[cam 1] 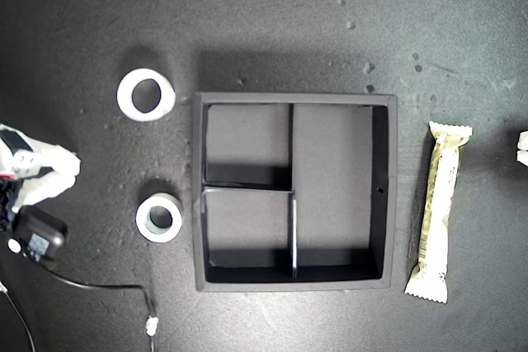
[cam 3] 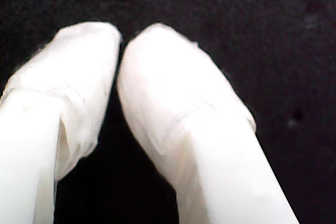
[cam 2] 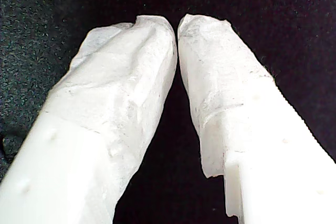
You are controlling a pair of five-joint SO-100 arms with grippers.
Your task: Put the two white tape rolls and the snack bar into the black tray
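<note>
The black tray (cam 1: pixel 393 195) sits mid-table with all its compartments bare. In the exterior view's left, one white tape roll (cam 1: pixel 125 96) lies flat beyond the tray's far corner. The other white tape roll (cam 1: pixel 142 224), with a greyish-green core, lies beside the tray's wall. The snack bar (cam 1: pixel 437 212) lies lengthwise off the tray's other side, in the exterior view's right. My first gripper (cam 2: pixel 176 24) is shut over bare dark table, with nothing between its fingers. My second gripper (cam 3: pixel 122 38) is likewise shut on nothing. The wrist views do not show which arm is which.
An arm's white taped gripper (cam 1: pixel 37 172) pokes in at the exterior view's left edge, with a black module (cam 1: pixel 35 235) and a cable (cam 1: pixel 107 288) below it. A white bit of another arm (cam 1: pixel 522 147) shows at the right edge. The table is a dark speckled mat.
</note>
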